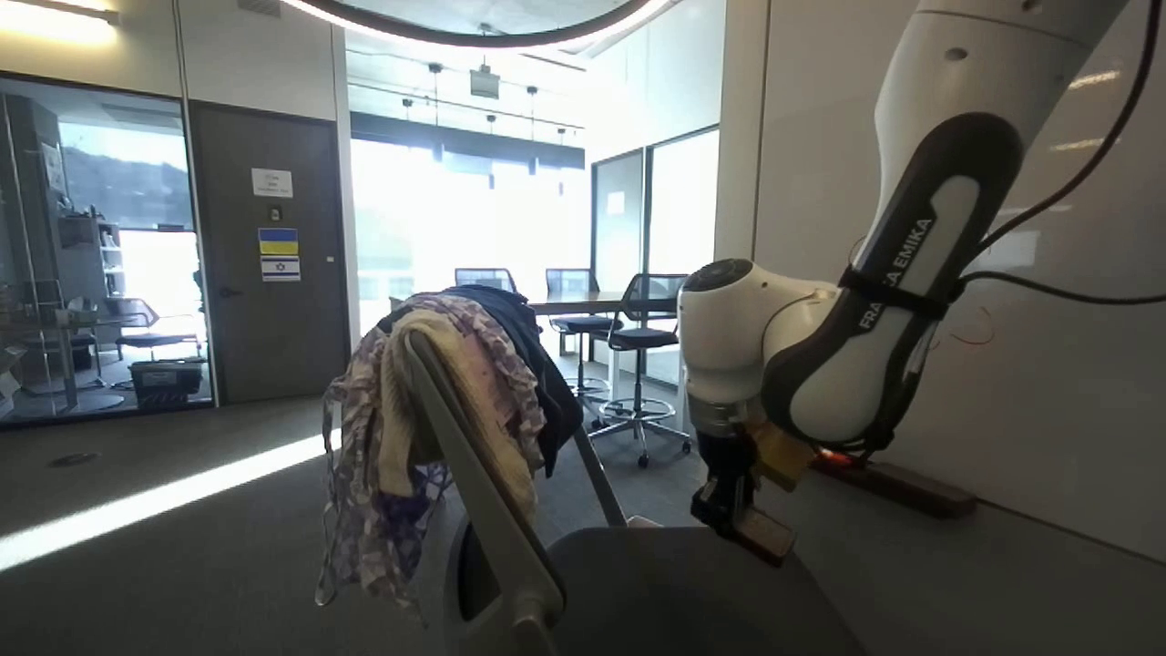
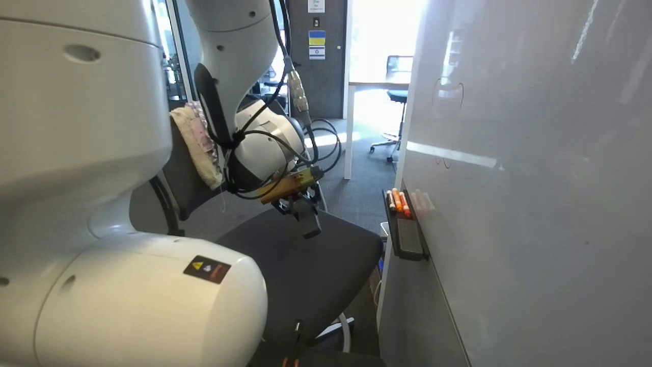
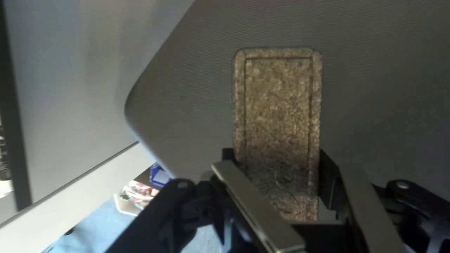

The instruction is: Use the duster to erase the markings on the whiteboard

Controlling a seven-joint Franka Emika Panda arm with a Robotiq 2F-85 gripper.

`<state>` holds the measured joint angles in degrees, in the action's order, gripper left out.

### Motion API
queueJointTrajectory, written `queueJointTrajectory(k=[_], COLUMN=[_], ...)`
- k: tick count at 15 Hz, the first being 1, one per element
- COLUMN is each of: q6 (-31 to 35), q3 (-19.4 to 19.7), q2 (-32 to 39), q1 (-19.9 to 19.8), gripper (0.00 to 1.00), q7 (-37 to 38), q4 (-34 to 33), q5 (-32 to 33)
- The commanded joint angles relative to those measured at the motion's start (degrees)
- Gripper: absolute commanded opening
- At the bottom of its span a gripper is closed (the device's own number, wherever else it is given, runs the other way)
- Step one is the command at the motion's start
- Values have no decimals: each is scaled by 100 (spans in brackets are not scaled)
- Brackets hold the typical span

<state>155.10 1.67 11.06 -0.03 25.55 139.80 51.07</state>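
One tan duster [image 3: 277,105] is held by its long edges in the gripper [image 3: 277,161], its free end jutting out over the grey chair seat [image 3: 182,116], well apart from the whiteboard [image 2: 535,204]; whether it touches the seat cannot be told. Faint red markings [image 2: 463,94] show as thin arcs on the board's glossy face in both exterior views, and on the dark tray ledge [image 2: 391,224] at its lower edge a few markers [image 2: 398,200] lie side by side, just beside a dark block [image 2: 409,237]
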Motion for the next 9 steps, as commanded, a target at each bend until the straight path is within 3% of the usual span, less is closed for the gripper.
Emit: queueJointTrajectory(k=[1, 3, 4, 6, 7, 9], q6=[303, 169, 47, -205, -348, -715], q3=[-511, -1130, -1500, -2197, -2371, -2586], q2=[653, 808, 810, 751, 664, 333], q1=[-459, -953, -1252, -1841, -1990, -2204], gripper=[31, 31, 81, 87, 95, 100], q7=[-1540, -2381, -2791, -3598, -4001, -4576], q4=[-226, -222, -203, -169, -172, -139], q5=[-1100, -1723, -2037, -2617, -2963, -3479])
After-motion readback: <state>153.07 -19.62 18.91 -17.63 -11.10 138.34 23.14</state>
